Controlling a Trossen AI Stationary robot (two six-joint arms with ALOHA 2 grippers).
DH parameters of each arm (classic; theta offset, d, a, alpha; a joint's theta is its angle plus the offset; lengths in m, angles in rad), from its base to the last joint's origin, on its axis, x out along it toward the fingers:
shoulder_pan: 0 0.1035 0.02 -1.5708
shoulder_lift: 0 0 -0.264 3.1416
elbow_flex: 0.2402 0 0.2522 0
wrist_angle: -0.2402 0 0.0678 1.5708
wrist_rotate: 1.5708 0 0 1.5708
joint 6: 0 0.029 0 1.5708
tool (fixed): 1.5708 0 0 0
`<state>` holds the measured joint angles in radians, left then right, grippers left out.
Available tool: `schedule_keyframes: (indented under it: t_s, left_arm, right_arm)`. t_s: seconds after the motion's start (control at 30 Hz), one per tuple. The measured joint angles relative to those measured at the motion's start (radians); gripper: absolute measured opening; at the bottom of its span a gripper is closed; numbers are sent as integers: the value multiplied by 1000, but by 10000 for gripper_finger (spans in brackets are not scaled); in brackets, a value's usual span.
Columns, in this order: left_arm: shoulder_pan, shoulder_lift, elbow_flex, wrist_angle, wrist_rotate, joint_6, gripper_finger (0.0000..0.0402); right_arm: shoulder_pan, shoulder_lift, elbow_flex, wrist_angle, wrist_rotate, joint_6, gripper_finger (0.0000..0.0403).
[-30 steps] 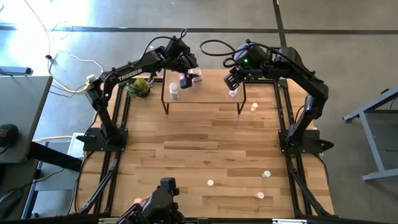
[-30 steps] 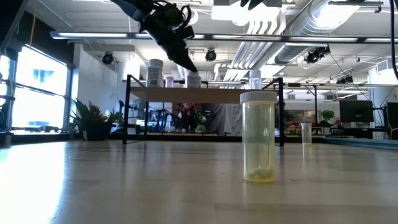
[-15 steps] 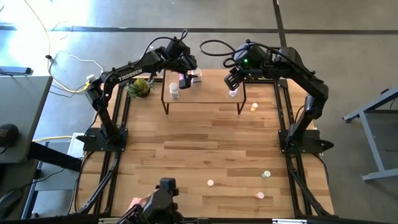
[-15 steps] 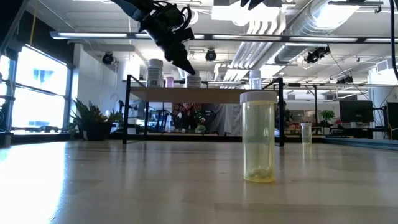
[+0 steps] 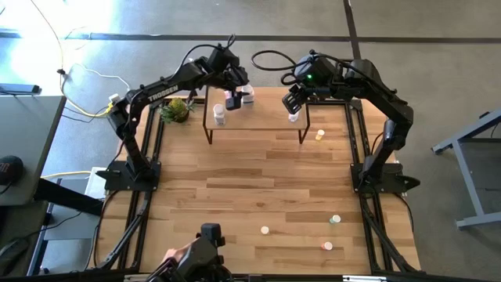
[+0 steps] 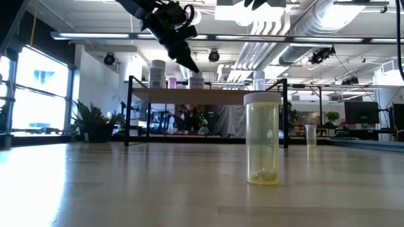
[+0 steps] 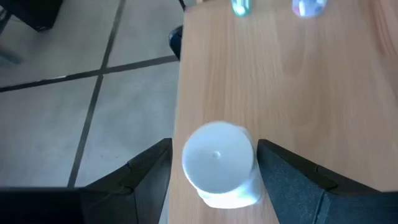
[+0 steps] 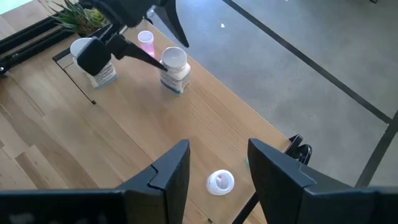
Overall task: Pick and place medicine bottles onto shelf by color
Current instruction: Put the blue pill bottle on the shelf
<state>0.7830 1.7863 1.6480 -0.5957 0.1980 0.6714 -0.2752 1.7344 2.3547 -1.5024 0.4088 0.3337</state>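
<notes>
Medicine bottles split: white-capped bottle point(image 7: 217, 163) upright at shelf point(image 5: 258, 112) edge, framed between spread fingers of left tool point(image 7: 214, 177), not gripped. Left wrist view alone shows that gap. Right wrist view adds pink bottle point(image 8: 146, 41), second white bottle point(image 8: 99, 62), small white-capped bottle point(image 8: 220, 182) below right tool point(image 8: 214, 177), fingers apart, empty. Low view: yellow bottle point(image 6: 262, 140) on desk point(image 6: 126, 189) close up, arms mostly cut off. High view: loose bottles point(image 5: 335, 220) on near desk; colours hard to make out.

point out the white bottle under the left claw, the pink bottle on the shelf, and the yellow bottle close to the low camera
white bottle point(image 7: 217, 163), left wrist view, on its round cap.
pink bottle point(image 8: 146, 41), right wrist view, on its cap.
yellow bottle point(image 6: 262, 142), low view, on its clear yellow body.
</notes>
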Motion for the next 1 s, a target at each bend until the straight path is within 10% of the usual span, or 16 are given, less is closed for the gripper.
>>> schedule_keyframes:
  t_s: [0.57, 1.0]
  left_arm:
    - [-3, -8, 97, -283, 208, -155, 223]
    - [-53, -63, 62, -391, 429, -172, 223]
  right_arm:
    - [130, -8, -131, -68, -32, 167, 154]
    - [338, -221, -625, -44, 20, 729, 154]
